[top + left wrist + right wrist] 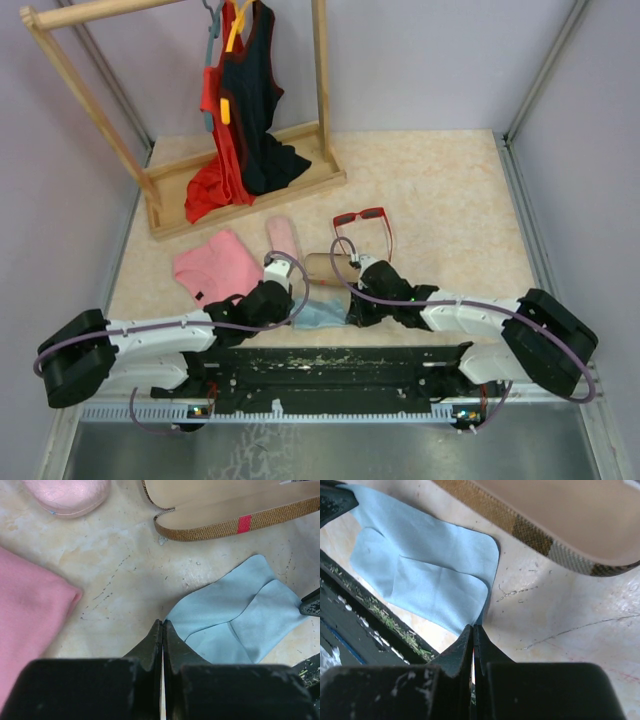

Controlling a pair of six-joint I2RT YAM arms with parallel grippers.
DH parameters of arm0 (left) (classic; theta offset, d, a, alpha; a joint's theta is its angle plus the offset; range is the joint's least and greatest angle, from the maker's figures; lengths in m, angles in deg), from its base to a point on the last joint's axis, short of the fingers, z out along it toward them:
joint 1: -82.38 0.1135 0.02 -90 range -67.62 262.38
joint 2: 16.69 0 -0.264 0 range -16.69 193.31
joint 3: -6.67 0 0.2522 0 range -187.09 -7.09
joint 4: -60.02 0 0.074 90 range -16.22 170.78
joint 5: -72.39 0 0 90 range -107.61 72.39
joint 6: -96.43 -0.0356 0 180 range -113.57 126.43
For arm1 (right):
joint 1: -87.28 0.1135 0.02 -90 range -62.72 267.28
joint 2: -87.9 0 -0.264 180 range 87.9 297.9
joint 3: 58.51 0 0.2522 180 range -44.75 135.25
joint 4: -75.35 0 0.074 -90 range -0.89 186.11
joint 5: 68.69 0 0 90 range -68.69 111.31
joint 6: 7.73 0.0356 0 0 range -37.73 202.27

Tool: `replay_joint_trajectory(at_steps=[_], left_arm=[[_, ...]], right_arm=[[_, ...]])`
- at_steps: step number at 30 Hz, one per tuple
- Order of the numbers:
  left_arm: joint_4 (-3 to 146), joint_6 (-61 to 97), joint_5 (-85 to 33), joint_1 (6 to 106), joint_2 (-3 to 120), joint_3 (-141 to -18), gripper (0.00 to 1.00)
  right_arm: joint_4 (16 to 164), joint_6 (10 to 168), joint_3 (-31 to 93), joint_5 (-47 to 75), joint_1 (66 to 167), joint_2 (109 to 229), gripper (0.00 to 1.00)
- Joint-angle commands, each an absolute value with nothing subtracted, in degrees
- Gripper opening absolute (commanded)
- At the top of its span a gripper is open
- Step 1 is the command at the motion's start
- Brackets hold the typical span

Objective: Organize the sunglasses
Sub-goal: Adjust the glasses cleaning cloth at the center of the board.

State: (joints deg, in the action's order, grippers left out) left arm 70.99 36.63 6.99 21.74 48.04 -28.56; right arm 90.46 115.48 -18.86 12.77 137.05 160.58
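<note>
Nearest the bases, the left gripper and the right gripper each had their jaws pressed together, tips at opposite edges of the light blue cloth (whether either pinched it, I could not tell). Just beyond lay the open brown case. Past that, the red sunglasses rested on the table.
</note>
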Motion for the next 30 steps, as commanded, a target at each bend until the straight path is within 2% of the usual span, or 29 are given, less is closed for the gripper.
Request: replay_joint_trajectory(at_steps=[1, 7, 13, 18, 21, 30], left_arm=[[69.10, 36.72, 6.06, 22.13, 49.23, -28.35, 0.00], [68.46, 36.75, 4.39, 22.31, 51.33, -28.80, 0.00], [66.47, 35.39, 1.90, 22.27, 52.60, -28.88, 0.00], [66.03, 34.95, 1.68, 22.29, 51.94, -29.04, 0.00], [65.36, 34.39, 1.13, 22.28, 51.15, -28.88, 0.00], [65.32, 34.87, 1.33, 22.36, 51.58, -28.45, 0.00]], right_arm=[[86.65, 112.08, -20.40, 8.91, 137.66, 157.93, 0.00], [90.60, 110.06, -21.08, 11.54, 137.75, 155.44, 0.00], [94.83, 107.95, -20.44, 13.52, 137.73, 151.53, 0.24], [96.95, 111.74, -18.83, 23.57, 137.72, 147.79, 0.30], [96.76, 113.29, -17.16, 27.85, 137.74, 149.60, 0.31], [89.14, 110.06, -12.37, 26.05, 138.97, 161.29, 0.39]])
